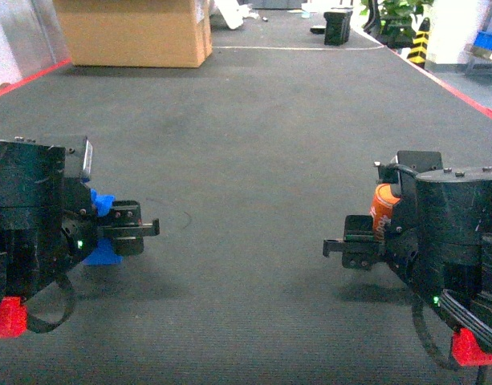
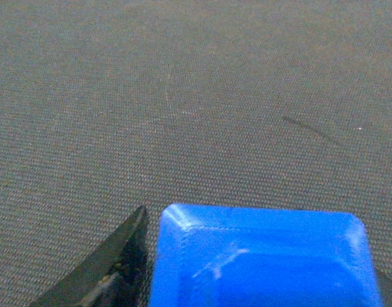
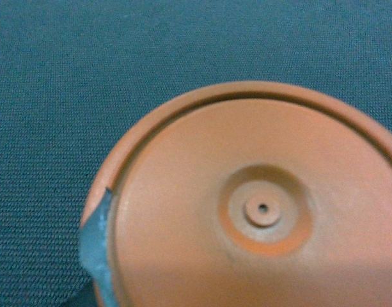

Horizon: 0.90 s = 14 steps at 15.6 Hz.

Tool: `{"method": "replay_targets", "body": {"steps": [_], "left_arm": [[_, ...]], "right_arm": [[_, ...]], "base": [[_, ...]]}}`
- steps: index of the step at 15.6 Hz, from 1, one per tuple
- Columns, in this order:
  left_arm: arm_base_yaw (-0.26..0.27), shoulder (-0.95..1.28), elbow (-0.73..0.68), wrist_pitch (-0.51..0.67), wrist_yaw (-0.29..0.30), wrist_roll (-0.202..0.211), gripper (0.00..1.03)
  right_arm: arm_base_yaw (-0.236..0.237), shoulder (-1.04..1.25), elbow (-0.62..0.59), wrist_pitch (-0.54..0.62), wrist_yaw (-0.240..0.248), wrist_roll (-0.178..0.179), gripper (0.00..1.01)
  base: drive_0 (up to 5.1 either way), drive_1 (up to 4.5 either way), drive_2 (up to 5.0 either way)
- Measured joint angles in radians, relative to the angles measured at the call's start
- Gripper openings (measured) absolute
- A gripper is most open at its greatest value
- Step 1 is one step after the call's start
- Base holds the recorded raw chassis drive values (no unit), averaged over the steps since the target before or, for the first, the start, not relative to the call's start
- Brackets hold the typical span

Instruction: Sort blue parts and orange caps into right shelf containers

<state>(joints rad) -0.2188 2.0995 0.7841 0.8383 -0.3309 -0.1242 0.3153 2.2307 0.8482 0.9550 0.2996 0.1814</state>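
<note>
Both arms hang low over a grey carpet floor (image 1: 254,160). My left gripper (image 1: 109,228) is closing on a blue part (image 1: 101,202) that sticks out above and below the jaws. The left wrist view shows that blue part (image 2: 266,256) as a rounded rectangular block, with one dark finger (image 2: 119,268) against its left side. At the lower right, my right gripper (image 1: 382,233) is closing on an orange cap (image 1: 384,208). Up close, the round orange cap (image 3: 259,211) fills the right wrist view, showing a small centre hole. A bright-blue container (image 1: 490,40) shows partly at the far right edge.
A large cardboard box (image 1: 133,32) stands far ahead on the left. A black object (image 1: 338,26) sits at the far middle, and a yellow-black post (image 1: 420,40) with a plant is at the far right. Red lines (image 1: 29,80) border the carpet on both sides.
</note>
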Motion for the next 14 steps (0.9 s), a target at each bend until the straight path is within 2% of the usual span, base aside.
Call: {"method": "replay_targets", "body": {"steps": [1, 2, 5, 7, 8, 9, 11, 12, 14], "left_arm": [[-0.002, 0.0, 0.0, 0.015, -0.002, -0.002, 0.53], [-0.002, 0.0, 0.0, 0.02, -0.003, -0.005, 0.45], [-0.008, -0.001, -0.017, 0.041, -0.003, -0.016, 0.43], [-0.008, -0.036, -0.067, 0.076, -0.039, -0.019, 0.43], [-0.006, -0.073, -0.103, 0.107, -0.073, -0.008, 0.43], [-0.005, -0.156, -0.157, 0.167, -0.144, 0.029, 0.43], [0.005, -0.346, -0.282, 0.269, -0.215, 0.073, 0.43], [0.007, -0.436, -0.352, 0.284, -0.25, 0.091, 0.43], [0.008, -0.626, -0.475, 0.237, -0.309, 0.127, 0.43]], "right_arm": [[0.0, 0.002, 0.0, 0.005, 0.003, -0.001, 0.51], [0.0, 0.002, -0.002, 0.015, 0.011, -0.003, 0.47], [0.0, -0.004, -0.047, 0.071, 0.027, -0.02, 0.46], [0.001, -0.064, -0.109, 0.118, 0.031, -0.042, 0.46], [0.004, -0.117, -0.152, 0.15, 0.039, -0.053, 0.46], [0.009, -0.213, -0.222, 0.195, 0.047, -0.071, 0.46], [0.019, -0.431, -0.392, 0.255, 0.081, -0.109, 0.46], [0.02, -0.535, -0.472, 0.236, 0.098, -0.13, 0.46], [0.033, -0.764, -0.597, 0.138, 0.129, -0.159, 0.46]], "base": [[0.0, 0.0, 0.0], [0.0, 0.0, 0.0], [0.0, 0.0, 0.0], [0.0, 0.0, 0.0], [0.0, 0.0, 0.0], [0.0, 0.0, 0.0], [0.0, 0.0, 0.0], [0.0, 0.0, 0.0], [0.0, 0.0, 0.0]]}}
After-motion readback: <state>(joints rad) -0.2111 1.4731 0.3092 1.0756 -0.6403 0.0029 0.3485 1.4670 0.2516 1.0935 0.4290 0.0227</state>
